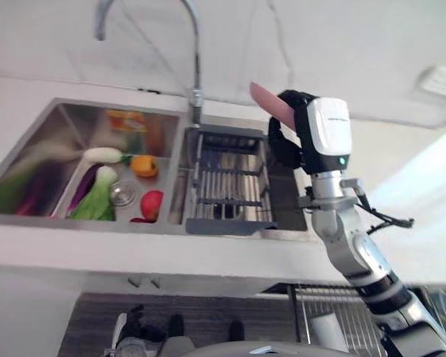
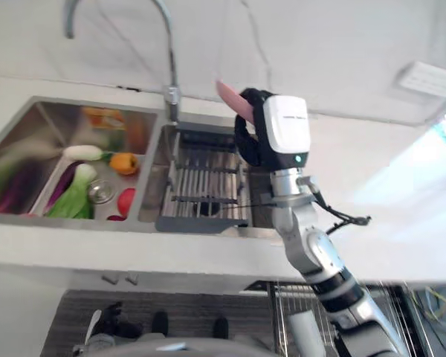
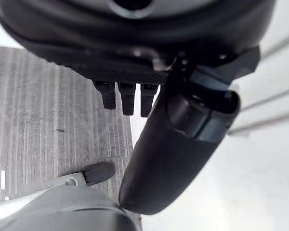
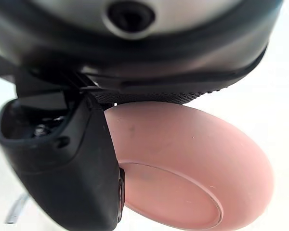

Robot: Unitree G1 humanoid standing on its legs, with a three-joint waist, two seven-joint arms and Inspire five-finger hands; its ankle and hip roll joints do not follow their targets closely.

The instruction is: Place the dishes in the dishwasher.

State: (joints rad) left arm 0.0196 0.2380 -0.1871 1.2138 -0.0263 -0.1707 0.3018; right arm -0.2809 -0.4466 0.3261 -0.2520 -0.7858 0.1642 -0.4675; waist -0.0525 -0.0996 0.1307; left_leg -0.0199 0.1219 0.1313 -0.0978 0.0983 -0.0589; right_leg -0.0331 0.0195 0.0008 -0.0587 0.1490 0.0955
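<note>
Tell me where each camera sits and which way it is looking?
Left eye view: on the head, looking down at the sink, dish rack and right hand holding a pink dish.
Right eye view: beside it, sharing that same scene.
Left wrist view: on the left arm, looking past the left hand at the floor.
Right wrist view: on the right arm, sharing the pink dish with the eye views.

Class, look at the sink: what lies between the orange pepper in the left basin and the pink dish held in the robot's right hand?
In the left eye view, the faucet base and the dish rack lie between the orange pepper and the pink dish, held in the right hand.
</note>
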